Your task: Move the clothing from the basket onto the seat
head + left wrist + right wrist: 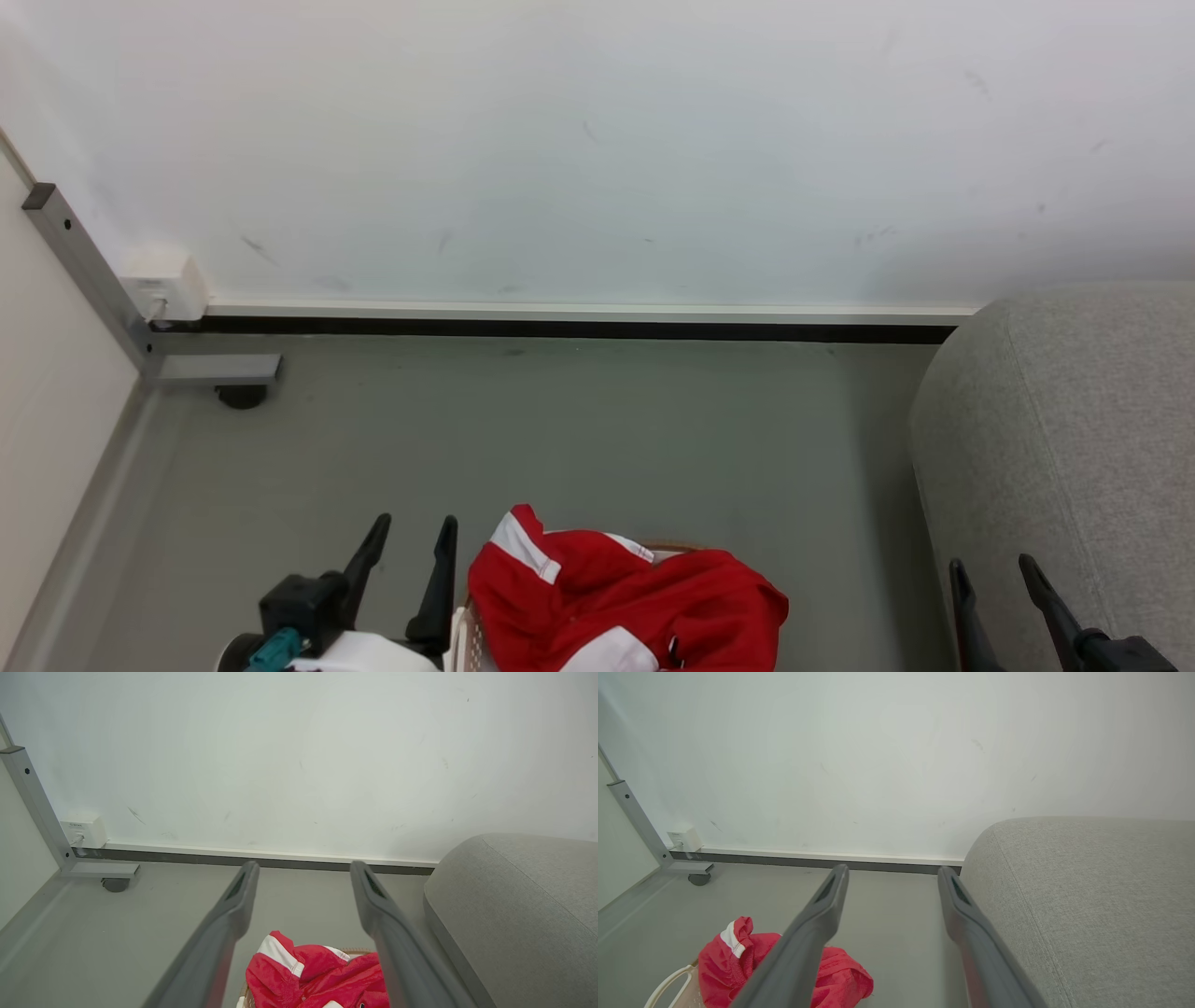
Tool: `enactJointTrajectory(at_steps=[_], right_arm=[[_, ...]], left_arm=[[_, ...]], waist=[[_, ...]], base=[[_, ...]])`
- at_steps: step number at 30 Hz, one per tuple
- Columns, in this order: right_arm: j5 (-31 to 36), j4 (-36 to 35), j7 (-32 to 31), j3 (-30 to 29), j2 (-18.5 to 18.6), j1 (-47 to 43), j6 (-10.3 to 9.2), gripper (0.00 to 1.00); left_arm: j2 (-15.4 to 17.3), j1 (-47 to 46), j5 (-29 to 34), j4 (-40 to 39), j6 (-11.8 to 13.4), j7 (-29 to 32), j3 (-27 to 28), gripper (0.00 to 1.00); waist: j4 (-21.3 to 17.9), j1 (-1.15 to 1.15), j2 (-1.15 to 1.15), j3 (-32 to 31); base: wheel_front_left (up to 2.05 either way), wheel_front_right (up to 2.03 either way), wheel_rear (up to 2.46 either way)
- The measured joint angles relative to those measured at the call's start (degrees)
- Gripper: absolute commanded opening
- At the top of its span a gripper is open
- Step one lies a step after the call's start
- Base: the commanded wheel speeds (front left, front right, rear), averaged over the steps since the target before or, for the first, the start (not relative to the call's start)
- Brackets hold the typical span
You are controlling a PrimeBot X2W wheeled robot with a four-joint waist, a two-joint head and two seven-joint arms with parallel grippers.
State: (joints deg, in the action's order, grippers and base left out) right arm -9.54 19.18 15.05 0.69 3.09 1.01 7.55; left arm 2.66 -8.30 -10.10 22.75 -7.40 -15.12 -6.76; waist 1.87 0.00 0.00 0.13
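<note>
The clothing (635, 597), bright red with white panels, is heaped in the basket (464, 642) at the bottom of the head view and spills over its rim. My left gripper (414, 532) stands open just left of the basket, fingers pointing up and nothing between them. Its wrist view shows the clothing (322, 975) low between the open fingers (238, 896). My right gripper (995, 567) is open at the lower right, in front of the grey seat (1074, 439). From the right wrist, the clothing (840, 980) and a white basket handle (668, 984) lie at lower left, the seat (1087, 896) at right.
A white wall with a dark baseboard (560, 329) runs across the back. A grey metal frame leg with a castor (241, 396) and a white wall box (168, 285) stand at the left corner. Grey floor (579, 439) spreads between basket, wall and seat.
</note>
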Motion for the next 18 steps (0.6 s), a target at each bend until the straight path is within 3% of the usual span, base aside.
enactJointTrajectory(at_steps=[10, 18], right_arm=[[-1.3, -0.1, 0.0, -0.2, -0.1, 0.4, -0.01, 1.0], [-3.7, -2.2, 0.1, 0.5, -0.2, 4.8, 0.0, 1.0]], left_arm=[[0.0, 0.0, 0.0, 0.0, -0.1, 0.0, 1.3, 1.0], [0.2, -3.1, 0.6, 1.5, -0.1, 0.0, -1.0, 1.0]], waist=[[-1.5, 0.0, 0.0, 0.7], [-4.4, 0.0, 0.0, 5.7]], base=[[0.0, 0.0, 0.0], [0.0, 0.0, 0.0]])
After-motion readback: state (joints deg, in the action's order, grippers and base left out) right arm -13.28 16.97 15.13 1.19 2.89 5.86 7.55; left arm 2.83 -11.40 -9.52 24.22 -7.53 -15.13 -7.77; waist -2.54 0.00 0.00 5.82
